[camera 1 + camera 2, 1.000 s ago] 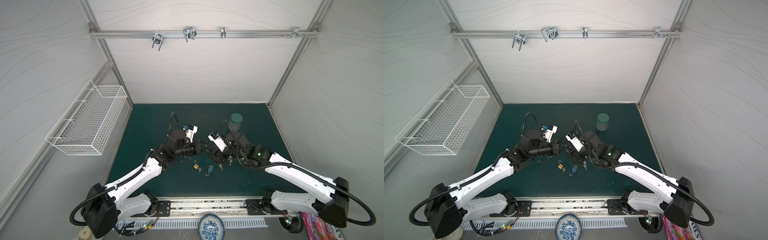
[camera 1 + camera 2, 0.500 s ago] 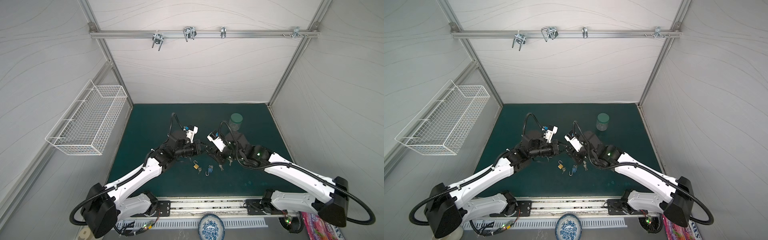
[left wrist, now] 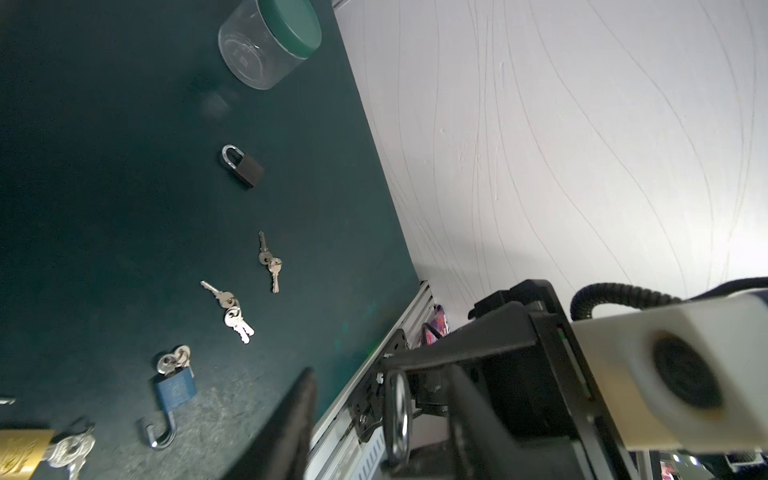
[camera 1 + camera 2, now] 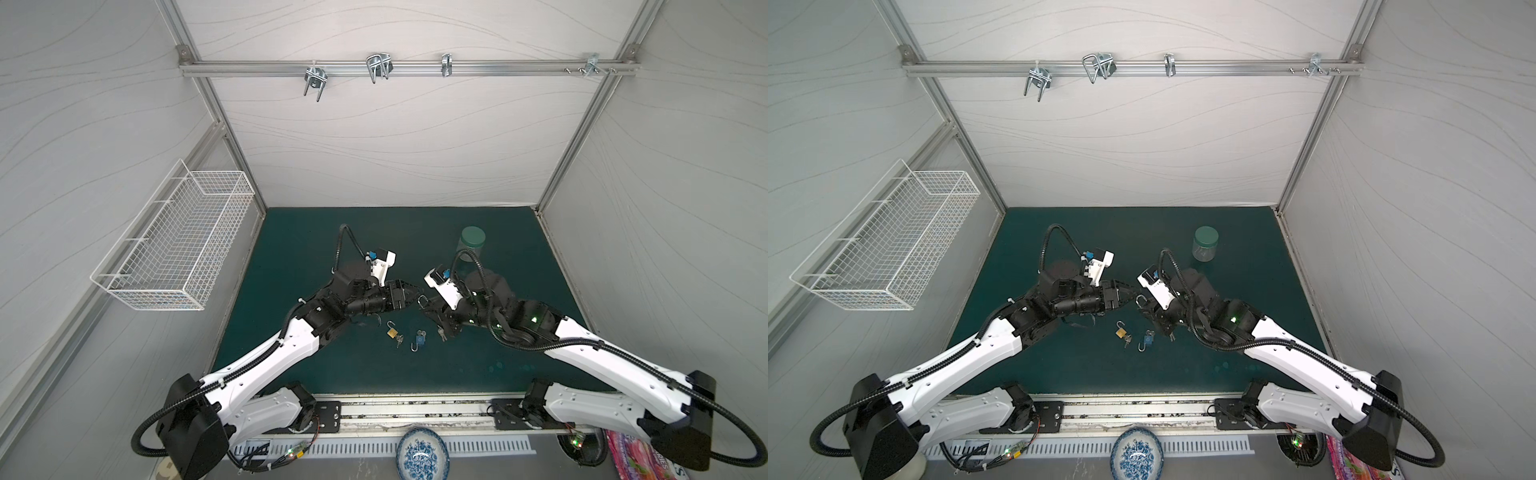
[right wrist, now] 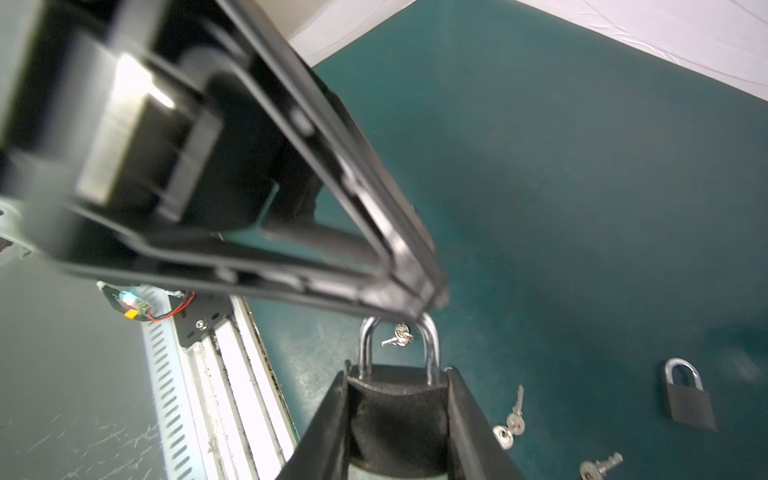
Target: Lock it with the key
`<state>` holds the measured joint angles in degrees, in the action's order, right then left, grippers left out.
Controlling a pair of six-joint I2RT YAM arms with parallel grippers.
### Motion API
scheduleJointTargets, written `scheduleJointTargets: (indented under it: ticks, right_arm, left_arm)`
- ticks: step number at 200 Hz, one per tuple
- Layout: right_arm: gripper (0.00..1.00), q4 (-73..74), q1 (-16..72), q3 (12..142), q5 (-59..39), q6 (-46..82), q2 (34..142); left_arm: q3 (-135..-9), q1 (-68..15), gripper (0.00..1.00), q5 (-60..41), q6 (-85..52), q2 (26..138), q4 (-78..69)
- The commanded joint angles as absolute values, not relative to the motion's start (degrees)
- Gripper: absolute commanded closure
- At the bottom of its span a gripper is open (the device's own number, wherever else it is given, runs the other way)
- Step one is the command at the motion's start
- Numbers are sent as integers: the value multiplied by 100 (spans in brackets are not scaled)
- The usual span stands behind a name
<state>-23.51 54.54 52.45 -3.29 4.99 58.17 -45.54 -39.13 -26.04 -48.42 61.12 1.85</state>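
The right gripper (image 5: 397, 376) clamps the body of a black padlock (image 5: 397, 419) between its fingers. The shackle (image 5: 431, 347) sticks out past the tips, with both legs seated in the body. In both top views this lock hangs above the middle of the green mat (image 4: 478, 365).

The left gripper (image 4: 414, 297) sits at its 9 o'clock, tip at the shackle's crown. I cannot tell whether its fingers are parted.

At 6 o'clock from there, a brass padlock (image 4: 391, 332) and a blue padlock (image 4: 420, 340) lie on the mat, each with an open shackle and keys attached. 2 loose key bunches lie near a second black padlock (image 3: 245, 168). A green-lidded jar (image 4: 473, 243) stands at 1 o'clock.
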Motion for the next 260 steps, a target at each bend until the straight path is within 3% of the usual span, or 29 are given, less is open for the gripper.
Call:
scheduleJointTargets:
  ticks: [1, 20, 43, 62, 136, 202, 260]
  right_arm:
    - [100, -2540, 5220, 5099, -33, 564, 5588]
    - [100, -2513, 4826, 4884, -106, 666, 5435]
    - [100, -2079, 4154, 4547, -1209, 729, 5348]
    - [100, -1958, 3709, 4477, -1534, 877, 5593]
    - [100, -2322, 3486, 5283, -328, 675, 7861]
    - [100, -2839, 3583, 6460, 89, 218, 9680]
    - [100, -3274, 3794, 7349, 652, -42, 10714]
  left_arm:
    - [-4874, -3902, 21, -1981, -4368, 5810, 861]
    - [-4880, -3897, 17, -1624, -4077, 5651, 1362]
    - [-4780, -3895, 17, -1219, -3929, 5514, 1786]
    - [-4609, -3854, 17, -1043, -3937, 5426, 1908]
    - [-3900, -3067, 20, -1255, -4200, 5344, 1874]
    - [-3472, -2256, 19, -1726, -4291, 5385, 1630]
    - [-3569, -2170, 20, -1915, -4287, 5458, 1594]
